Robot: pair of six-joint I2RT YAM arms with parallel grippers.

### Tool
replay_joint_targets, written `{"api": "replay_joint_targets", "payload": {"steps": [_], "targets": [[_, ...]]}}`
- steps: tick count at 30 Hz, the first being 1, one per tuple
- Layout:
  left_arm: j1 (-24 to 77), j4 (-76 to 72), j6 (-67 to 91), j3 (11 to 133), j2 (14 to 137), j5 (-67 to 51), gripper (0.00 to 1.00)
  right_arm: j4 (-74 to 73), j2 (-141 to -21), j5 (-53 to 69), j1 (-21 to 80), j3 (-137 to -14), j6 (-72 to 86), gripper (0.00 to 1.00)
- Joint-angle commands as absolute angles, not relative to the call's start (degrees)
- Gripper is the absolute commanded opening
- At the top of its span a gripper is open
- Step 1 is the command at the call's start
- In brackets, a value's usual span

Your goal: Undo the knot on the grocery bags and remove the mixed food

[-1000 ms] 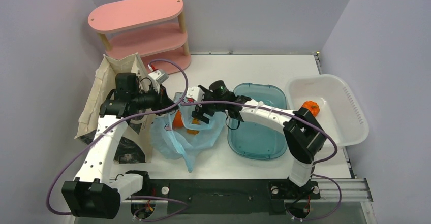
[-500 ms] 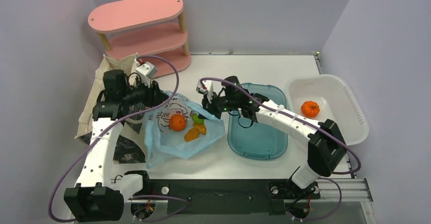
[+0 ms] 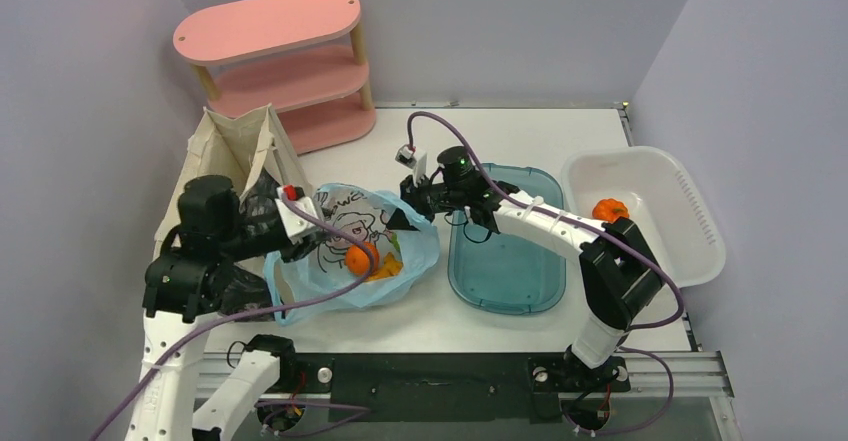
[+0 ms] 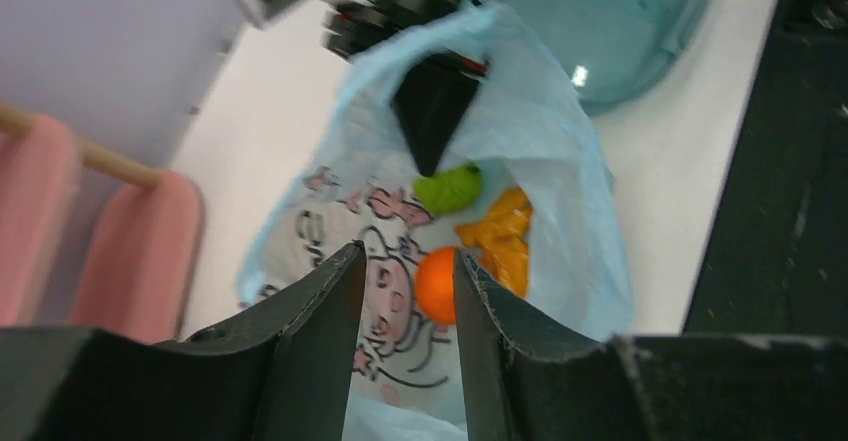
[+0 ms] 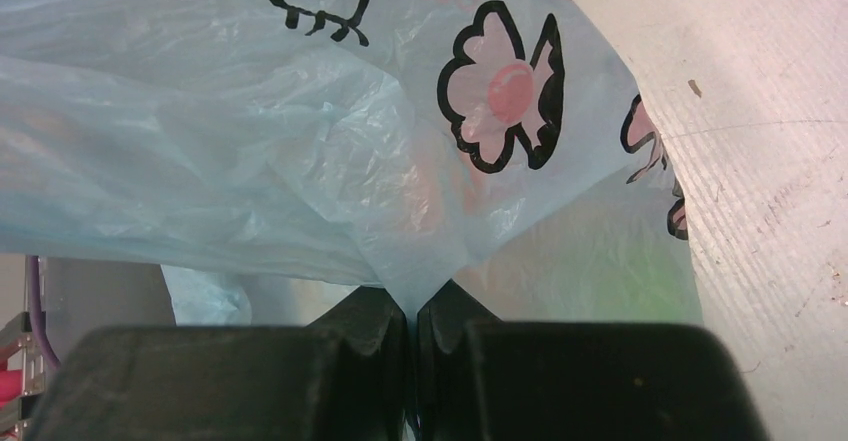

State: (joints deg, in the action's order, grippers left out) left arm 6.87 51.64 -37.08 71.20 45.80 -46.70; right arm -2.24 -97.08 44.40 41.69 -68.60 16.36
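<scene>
The light blue grocery bag [image 3: 345, 261] with dark doodles lies open in the middle of the table. Inside it the mixed food shows: a round orange fruit [image 3: 360, 258] [image 4: 436, 283], a green fruit [image 4: 450, 187] and a crinkled orange-yellow packet [image 4: 500, 241]. My right gripper [image 5: 411, 311] [image 3: 402, 217] is shut on the bag's right rim and holds the thin plastic up. Raised over the bag's left side, my left gripper [image 4: 405, 256] is open. Nothing sits between its fingers; the bag's print and the orange fruit show through the gap.
A teal tub [image 3: 505, 246] stands right of the bag. Farther right is a white basket [image 3: 690, 236] with an orange item [image 3: 609, 209] in it. A beige canvas tote [image 3: 235, 141] stands at the left and a pink shelf [image 3: 285, 61] at the back left.
My left gripper let go, opened and drew back toward the near left. The right gripper shut on the bag's right rim and lifted it. The bag's mouth now gapes and the food shows.
</scene>
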Motion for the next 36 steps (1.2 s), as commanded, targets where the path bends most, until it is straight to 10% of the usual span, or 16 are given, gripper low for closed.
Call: {"api": "replay_joint_targets", "payload": {"steps": [1, 12, 29, 36], "targets": [[14.62, 61.62, -48.40, 64.65, 47.72, -41.64, 0.35, 2.80, -94.88, 44.69, 41.68, -67.78, 18.03, 0.00], [26.02, 35.08, -49.56, 45.16, 55.39, -22.18, 0.48, 0.88, -94.92, 44.07, 41.68, -67.44, 15.39, 0.00], [27.37, 33.96, -55.90, 49.32, 74.55, -23.88, 0.55, -2.91, -97.09, 45.48, 40.02, -70.17, 12.39, 0.00], [27.42, 28.70, -55.62, 45.52, 67.89, -24.60, 0.95, -3.79, -97.35, 46.21, 39.82, -70.63, 11.38, 0.00]]}}
